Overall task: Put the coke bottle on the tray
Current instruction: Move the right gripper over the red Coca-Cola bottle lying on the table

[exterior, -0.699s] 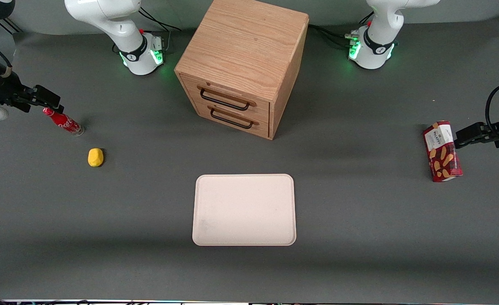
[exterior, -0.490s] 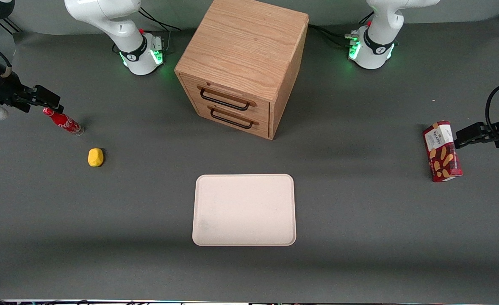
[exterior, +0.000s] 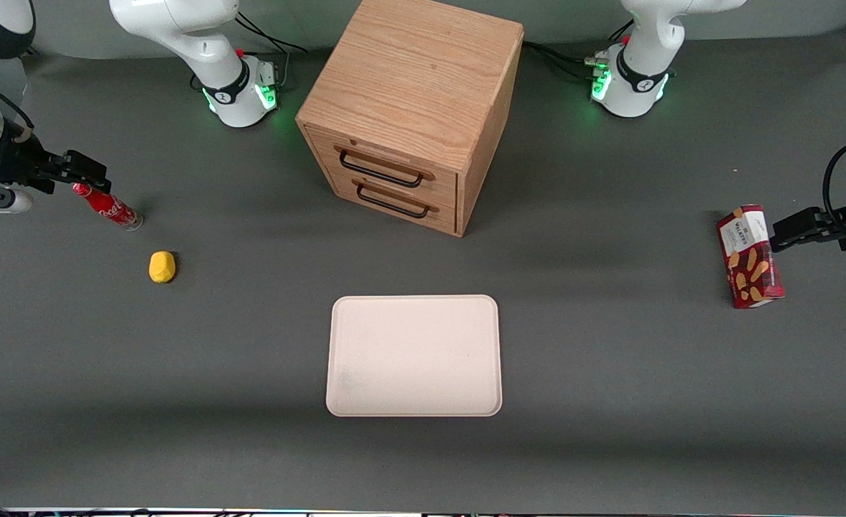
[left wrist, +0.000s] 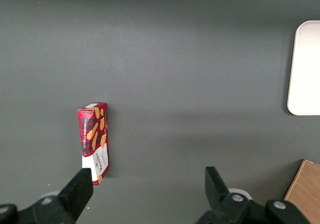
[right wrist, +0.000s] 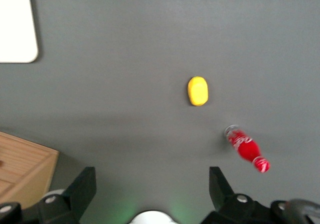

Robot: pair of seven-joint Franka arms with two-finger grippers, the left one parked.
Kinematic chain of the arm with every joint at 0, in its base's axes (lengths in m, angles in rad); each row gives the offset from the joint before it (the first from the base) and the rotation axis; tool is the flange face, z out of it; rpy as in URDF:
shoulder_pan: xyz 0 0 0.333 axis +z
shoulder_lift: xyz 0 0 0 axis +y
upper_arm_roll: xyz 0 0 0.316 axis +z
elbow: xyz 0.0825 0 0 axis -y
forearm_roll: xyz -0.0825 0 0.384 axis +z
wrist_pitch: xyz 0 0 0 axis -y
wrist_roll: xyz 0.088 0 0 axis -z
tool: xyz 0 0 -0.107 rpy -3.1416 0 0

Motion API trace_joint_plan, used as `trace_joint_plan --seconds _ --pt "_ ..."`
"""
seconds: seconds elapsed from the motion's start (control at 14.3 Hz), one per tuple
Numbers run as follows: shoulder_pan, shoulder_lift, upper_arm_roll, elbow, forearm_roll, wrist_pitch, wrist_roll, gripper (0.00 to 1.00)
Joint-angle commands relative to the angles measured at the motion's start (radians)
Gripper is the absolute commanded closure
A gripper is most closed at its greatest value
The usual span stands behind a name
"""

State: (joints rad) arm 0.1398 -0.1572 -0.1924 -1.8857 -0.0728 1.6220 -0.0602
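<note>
The small slim red coke bottle [exterior: 109, 206] with a red cap is showing a white script logo along its side, legible only as the start of "Coca". The dark red rectangular snack box [exterior: 750, 256] printed with orange sticks is carrying a pale label panel reading roughly "WALKERS"; its smaller print is staying too fine to read.

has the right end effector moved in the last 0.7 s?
Yes, slightly. In the front view the end effector, open, has edged toward the wooden drawer cabinet and now sits above the coke bottle cap. The bottle itself hasn't moved.
</note>
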Motion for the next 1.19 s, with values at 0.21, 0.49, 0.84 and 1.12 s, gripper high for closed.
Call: trace_joint_plan --seconds 0.21,0.49,0.84,1.12 --pt "0.000 -0.123 -0.221 -0.301 -0.050 0.231 -0.314 0.00" --pt "0.000 -0.137 -0.361 -0.423 -0.100 0.352 -0.461 0.00" --pt "-0.003 -0.160 -0.505 -0.611 -0.251 0.599 -0.504 0.00" --pt "-0.003 -0.145 -0.545 -0.645 -0.252 0.650 -0.504 0.00"
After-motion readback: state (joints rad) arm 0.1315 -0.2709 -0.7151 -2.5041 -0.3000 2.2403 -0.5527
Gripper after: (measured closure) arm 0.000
